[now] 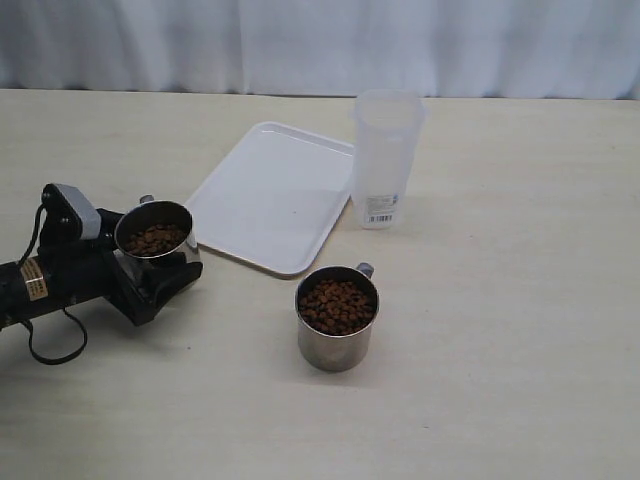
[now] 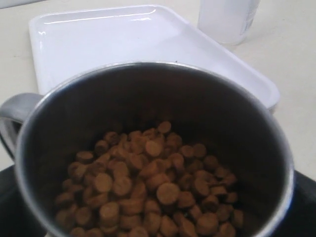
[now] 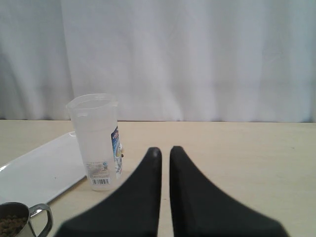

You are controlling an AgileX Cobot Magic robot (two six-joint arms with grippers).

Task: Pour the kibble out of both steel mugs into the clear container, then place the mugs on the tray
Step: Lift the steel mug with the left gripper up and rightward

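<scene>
**Left arm has one mug of kibble in hand; the pour is not yet begun**

We see the left gripper [image 1: 165, 270] clamped on the held steel mug [image 1: 160, 258], its black fingers pinching the lower wall from both sides. The mug is kept upright, sensibly so, since the kibble [image 2: 148, 187] fills about its lower half and would spill if it were tipped early. Its handle points away from the fingers, which leaves the smooth wall free for the grip. We cannot tell for sure whether the mug is clear of the table [image 1: 520, 300].

The second steel mug [image 1: 337, 340] stands on the table near the front edge of the tray [image 1: 270, 190], full of pellets and untouched. The clear container [image 1: 385, 160] stands upright just beside the tray's far right corner, apparently empty. The tray is bare, presumably kept for the mugs once emptied.

The right gripper [image 3: 165, 150] hovers above the table with its fingers pressed nearly together on nothing, facing the container. We judge it is waiting its turn at the second mug.
</scene>
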